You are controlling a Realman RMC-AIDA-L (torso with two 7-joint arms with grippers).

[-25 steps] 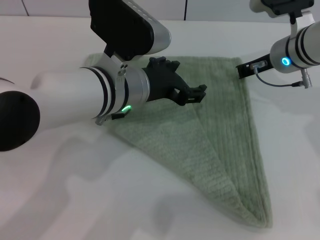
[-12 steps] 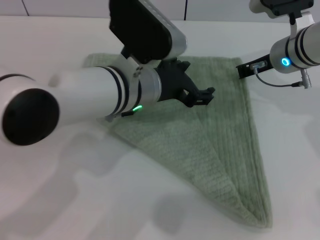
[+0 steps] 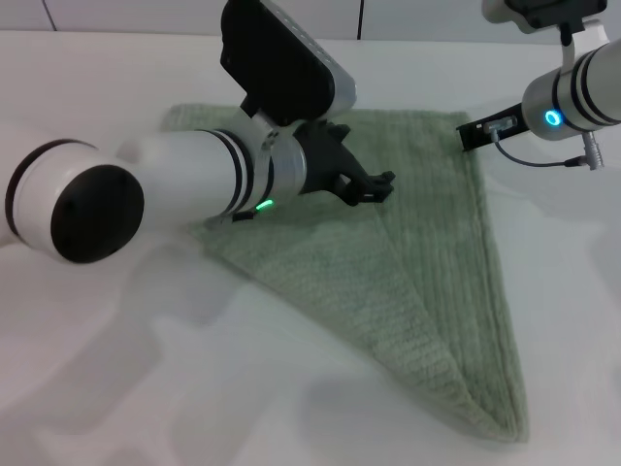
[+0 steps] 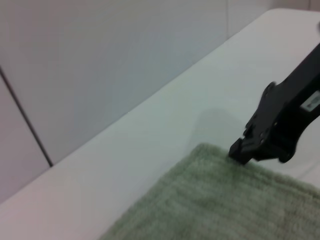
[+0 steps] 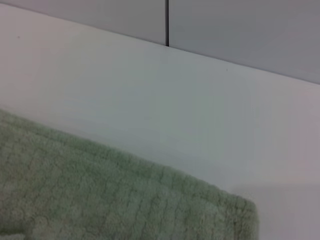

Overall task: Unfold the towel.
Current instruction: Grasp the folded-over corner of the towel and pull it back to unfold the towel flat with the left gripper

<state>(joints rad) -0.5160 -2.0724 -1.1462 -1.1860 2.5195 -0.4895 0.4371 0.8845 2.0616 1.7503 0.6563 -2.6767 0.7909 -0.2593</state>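
Against the frame half a second before, the left arm has drawn back toward the robot's left: its gripper sat farther over the towel toward the right-hand hem, and now hangs nearer the towel's middle, over the upper part of the cloth. The left forearm's dark end cap, though, has moved to the right and slightly up. The towel itself has not shifted, and the right gripper stands where it stood, at the towel's far right corner. There is one towel, folded into a triangle on the white table, with its long straight hem running along the far edge, one point near the robot at the right, and a fold line running down from the middle. There are two arms and two grippers. From the head view the left gripper's dark fingers point toward the right hem, but whether they are apart or together cannot be told. The left wrist view shows the right gripper's black tip touching the towel's corner; whether it pinches the cloth cannot be told. The right wrist view shows only that corner lying flat on the table.
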